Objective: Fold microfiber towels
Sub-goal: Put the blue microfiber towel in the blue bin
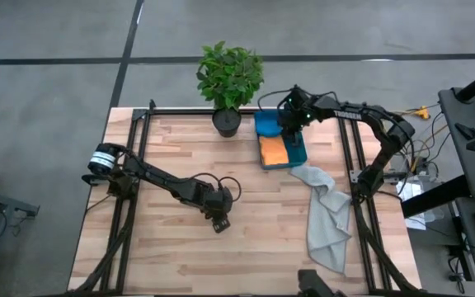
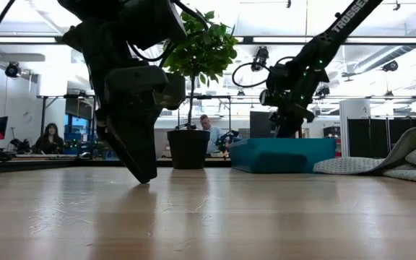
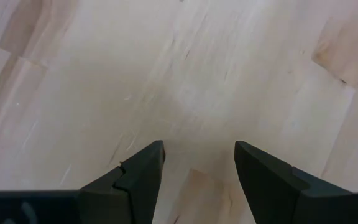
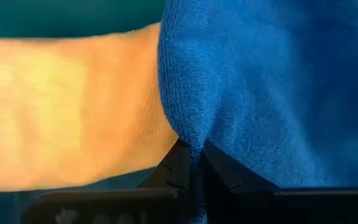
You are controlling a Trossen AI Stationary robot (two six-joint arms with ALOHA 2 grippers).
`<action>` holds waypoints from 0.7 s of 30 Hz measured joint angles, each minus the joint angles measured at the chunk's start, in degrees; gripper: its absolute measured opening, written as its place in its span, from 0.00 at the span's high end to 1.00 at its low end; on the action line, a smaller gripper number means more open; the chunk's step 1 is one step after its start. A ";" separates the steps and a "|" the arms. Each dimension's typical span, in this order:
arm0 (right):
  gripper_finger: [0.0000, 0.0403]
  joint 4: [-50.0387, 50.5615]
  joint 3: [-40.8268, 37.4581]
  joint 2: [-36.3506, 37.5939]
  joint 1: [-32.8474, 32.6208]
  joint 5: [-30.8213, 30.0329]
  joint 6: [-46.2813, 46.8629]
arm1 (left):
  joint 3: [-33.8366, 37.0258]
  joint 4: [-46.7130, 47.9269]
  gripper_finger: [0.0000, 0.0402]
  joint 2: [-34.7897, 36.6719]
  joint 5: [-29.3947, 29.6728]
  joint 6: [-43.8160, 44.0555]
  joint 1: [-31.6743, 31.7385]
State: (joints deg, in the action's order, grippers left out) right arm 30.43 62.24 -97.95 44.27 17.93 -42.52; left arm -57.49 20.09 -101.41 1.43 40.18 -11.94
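Note:
A teal bin (image 1: 300,157) stands at the table's far right and holds an orange towel (image 1: 272,150) and a blue towel (image 1: 265,124). My right gripper (image 4: 191,149) reaches down into the bin, shut on the blue towel (image 4: 260,81), with the orange towel (image 4: 73,112) beside it. A pale grey towel (image 1: 326,214) lies crumpled on the table near the right edge, its far end against the bin. My left gripper (image 1: 219,221) hovers open just above bare wood at the table's middle, nothing between its fingers (image 3: 135,180). My right gripper pinches a puckered bit of the blue towel at its edge (image 4: 190,138) between its two fingertips. One layer or several, I cannot tell. The fingers slant down from above into the bin. The cloth spreads away from the pinch next to the orange towel.
A potted plant (image 1: 229,82) stands at the far edge, left of the bin. Dark frame rails (image 1: 138,165) run along both sides of the table. Open wood lies around the left gripper and along the near edge. People sit in the room beyond the table.

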 joint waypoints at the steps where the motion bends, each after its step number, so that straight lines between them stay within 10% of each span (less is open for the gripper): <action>1: 0.97 -1.14 -0.73 0.00 0.02 -0.59 -0.01 | 0.00 -0.01 0.53 0.00 -0.01 0.00 -0.02; 10: 0.97 -0.36 -1.49 0.02 0.24 -8.97 -1.60 | 0.02 -0.02 0.53 0.00 -1.52 -0.08 -0.15; 21: 0.85 6.38 -0.16 0.06 0.24 -4.00 2.54 | 0.02 -0.06 0.53 0.02 -2.19 -0.11 -0.15</action>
State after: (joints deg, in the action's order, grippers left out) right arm 36.80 62.08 -97.89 44.51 13.93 -39.98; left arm -57.47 20.03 -101.39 -0.75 40.07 -12.10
